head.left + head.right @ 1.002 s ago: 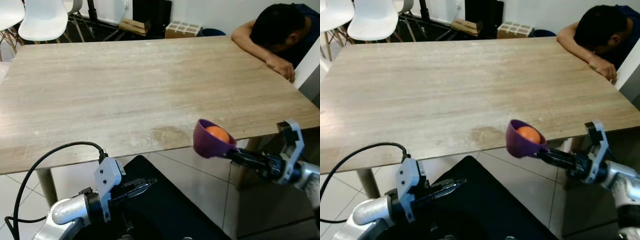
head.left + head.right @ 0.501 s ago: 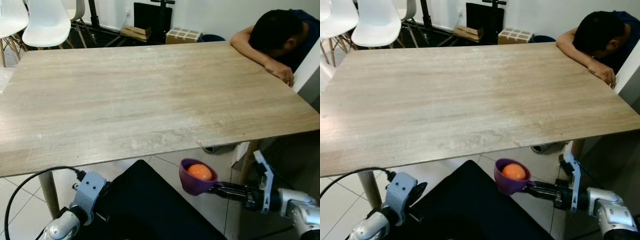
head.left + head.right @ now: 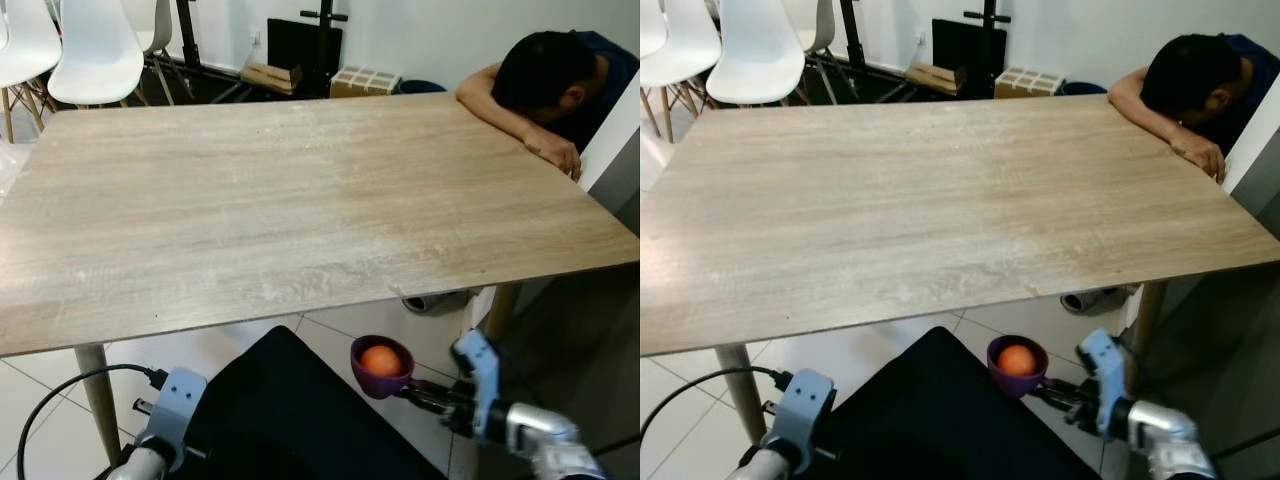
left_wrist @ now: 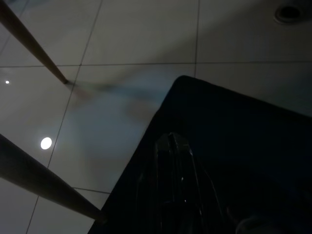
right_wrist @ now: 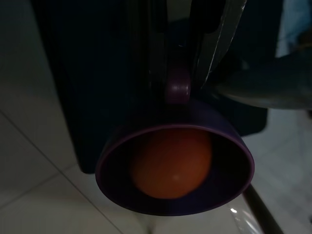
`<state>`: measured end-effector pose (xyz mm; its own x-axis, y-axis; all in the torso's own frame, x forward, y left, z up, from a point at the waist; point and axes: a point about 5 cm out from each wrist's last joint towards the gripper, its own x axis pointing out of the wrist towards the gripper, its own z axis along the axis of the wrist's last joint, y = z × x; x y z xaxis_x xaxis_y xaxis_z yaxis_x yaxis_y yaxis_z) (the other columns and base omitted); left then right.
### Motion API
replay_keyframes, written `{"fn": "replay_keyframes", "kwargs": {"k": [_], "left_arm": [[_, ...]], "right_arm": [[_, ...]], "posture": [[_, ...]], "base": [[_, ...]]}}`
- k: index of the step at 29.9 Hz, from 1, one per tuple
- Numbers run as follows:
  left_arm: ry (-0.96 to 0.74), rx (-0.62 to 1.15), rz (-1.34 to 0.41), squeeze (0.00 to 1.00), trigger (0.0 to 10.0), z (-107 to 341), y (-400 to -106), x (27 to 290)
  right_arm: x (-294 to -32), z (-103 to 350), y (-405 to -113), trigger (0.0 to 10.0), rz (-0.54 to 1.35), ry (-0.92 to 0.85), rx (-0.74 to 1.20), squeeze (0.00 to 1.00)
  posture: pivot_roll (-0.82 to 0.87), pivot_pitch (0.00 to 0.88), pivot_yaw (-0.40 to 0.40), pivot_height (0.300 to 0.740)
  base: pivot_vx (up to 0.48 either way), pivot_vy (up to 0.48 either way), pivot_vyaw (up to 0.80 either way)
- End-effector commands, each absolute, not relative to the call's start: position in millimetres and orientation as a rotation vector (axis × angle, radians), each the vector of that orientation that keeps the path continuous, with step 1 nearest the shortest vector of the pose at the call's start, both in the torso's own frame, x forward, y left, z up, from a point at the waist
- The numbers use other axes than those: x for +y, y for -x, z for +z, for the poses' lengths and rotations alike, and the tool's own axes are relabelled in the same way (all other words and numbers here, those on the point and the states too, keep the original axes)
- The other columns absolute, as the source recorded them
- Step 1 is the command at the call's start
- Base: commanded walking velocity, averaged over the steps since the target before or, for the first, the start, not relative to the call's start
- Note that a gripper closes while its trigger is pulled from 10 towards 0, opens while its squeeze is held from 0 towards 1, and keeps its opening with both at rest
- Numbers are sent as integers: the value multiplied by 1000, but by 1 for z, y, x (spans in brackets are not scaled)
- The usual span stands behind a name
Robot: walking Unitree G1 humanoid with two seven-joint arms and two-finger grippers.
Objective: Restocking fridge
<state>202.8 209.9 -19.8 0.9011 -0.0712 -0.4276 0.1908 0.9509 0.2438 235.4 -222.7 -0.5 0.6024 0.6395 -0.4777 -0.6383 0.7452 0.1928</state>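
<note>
A purple cup (image 3: 381, 367) with a handle holds an orange fruit (image 3: 381, 359). My right gripper (image 3: 425, 396) is shut on the cup's handle and holds it below the table's front edge, over the tiled floor beside my dark body. In the right wrist view the cup (image 5: 229, 187) tips toward the camera with the orange (image 5: 171, 162) inside, and the fingers (image 5: 214, 44) pinch the handle. My left arm hangs low at the bottom left. Its gripper (image 4: 171, 139) looks shut and empty in the dark left wrist view.
A large wooden table (image 3: 300, 200) stands in front of me, its top bare. A person (image 3: 545, 75) slumps over its far right corner. White chairs (image 3: 95, 45) and boxes (image 3: 365, 80) stand behind. A table leg (image 3: 498, 312) is just right of the cup.
My right gripper has carried the cup and orange down from table-edge height to below the table and closer to my body. The left arm has dropped lower.
</note>
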Motion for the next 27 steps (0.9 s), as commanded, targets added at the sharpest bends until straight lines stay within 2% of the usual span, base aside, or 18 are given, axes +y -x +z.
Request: {"fn": "replay_keyframes", "kwargs": {"k": [1, 4, 6, 7, 10, 14, 19, 20, 22, 23, 27], "left_arm": [[-285, 449, -126, 0, 10000, -26, -199, 207], [-291, 453, -124, 0, 10000, -28, -201, 206], [-281, 486, -83, 0, 10000, -35, -202, 204], [-281, 486, -83, 0, 10000, -35, -202, 204], [-200, 502, 38, 0, 10000, -43, -201, 208], [-171, 523, 138, 0, 10000, -48, -198, 214], [-160, 573, 160, 0, 10000, -57, -190, 211], [-146, 567, 164, 0, 10000, -57, -189, 209], [-137, 562, 167, 0, 10000, -57, -189, 208], [-129, 555, 168, 0, 10000, -57, -188, 206], [-122, 548, 164, 0, 10000, -58, -188, 203]], "right_arm": [[-222, -1, -238, 0, 715, 48, 533, 0], [-219, -4, -237, 0, 694, 71, 541, 0], [-212, -17, -237, 0, 564, 122, 565, 0], [-212, -17, -237, 0, 564, 122, 565, 0], [-210, -31, -238, 0, 302, 138, 603, 0], [-208, -41, -234, 0, 133, 69, 630, 0], [-209, -45, -230, 0, -23, -28, 623, 0], [-209, -45, -230, 4078, -36, -45, 614, 0], [-209, -45, -230, 4078, -44, -54, 608, 0], [-209, -44, -230, 10000, -60, -85, 586, 0], [-208, -42, -231, 10000, -94, -192, 537, 0]], "posture": [[-71, 62, -29, 731], [-71, 65, -29, 731], [-76, 70, -23, 731], [-76, 70, -23, 731], [-79, 67, -13, 731], [-73, 68, -17, 731], [-72, 70, -28, 731], [-70, 71, -35, 731], [-70, 71, -35, 731], [-69, 72, -37, 731], [-70, 70, -37, 731]], "base": [[0, 0, 0], [0, 0, 0], [0, 0, 0], [0, 0, 0], [0, 0, 0], [0, 0, 0], [0, 0, 0], [0, 0, 0], [0, 0, 0], [0, 0, 0], [0, 0, 0]]}}
